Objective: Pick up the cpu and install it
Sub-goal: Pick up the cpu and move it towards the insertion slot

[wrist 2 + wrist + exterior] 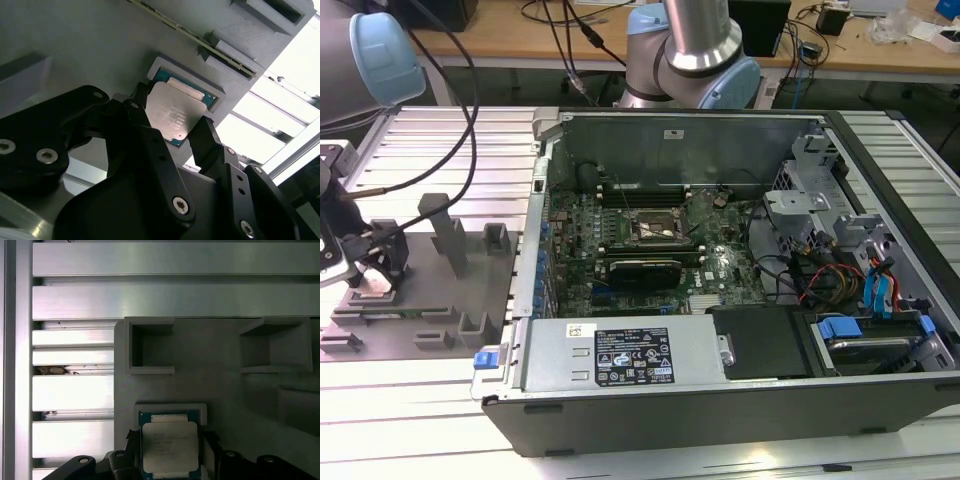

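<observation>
At the exterior view's far left my gripper (375,265) hangs over the grey fixture plate (425,300), jaws spread and straddling the cpu (171,447), which lies flat in its nest directly between my fingertips, well apart from the socket (655,228) at frame centre.

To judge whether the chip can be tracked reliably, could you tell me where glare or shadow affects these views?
Second wrist view: the aluminium slats are blown out white, while the cpu shows only a soft sheen. First wrist view: the slats glare brightly beside the unevenly lit fixture plate. Exterior view: light is even, though the computer case is shaded inside.
</observation>
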Controlling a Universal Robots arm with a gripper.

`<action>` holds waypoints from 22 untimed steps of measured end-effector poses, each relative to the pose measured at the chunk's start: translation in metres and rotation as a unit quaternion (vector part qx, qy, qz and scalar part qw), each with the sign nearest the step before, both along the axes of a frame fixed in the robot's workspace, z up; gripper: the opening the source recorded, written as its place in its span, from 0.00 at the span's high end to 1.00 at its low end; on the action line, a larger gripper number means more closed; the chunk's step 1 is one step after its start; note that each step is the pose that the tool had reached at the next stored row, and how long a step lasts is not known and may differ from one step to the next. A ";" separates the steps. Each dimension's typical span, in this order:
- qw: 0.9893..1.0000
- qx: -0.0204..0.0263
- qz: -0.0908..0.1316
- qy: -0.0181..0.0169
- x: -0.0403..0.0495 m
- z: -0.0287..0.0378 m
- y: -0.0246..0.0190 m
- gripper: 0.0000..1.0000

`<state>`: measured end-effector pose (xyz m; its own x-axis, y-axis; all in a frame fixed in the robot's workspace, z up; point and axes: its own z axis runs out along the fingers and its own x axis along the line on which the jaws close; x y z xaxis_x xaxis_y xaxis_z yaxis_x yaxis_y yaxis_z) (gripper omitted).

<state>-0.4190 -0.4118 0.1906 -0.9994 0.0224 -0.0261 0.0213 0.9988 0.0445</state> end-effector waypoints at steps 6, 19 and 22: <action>1.000 0.000 0.000 0.000 0.0000 -0.0019 0.0000 0.40; 1.000 0.000 0.000 0.000 0.0000 -0.0022 0.0000 0.45; 1.000 0.000 0.000 0.000 0.0000 0.0015 0.0000 0.45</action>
<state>-0.4190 -0.4118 0.1921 -0.9994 0.0223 -0.0261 0.0211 0.9988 0.0446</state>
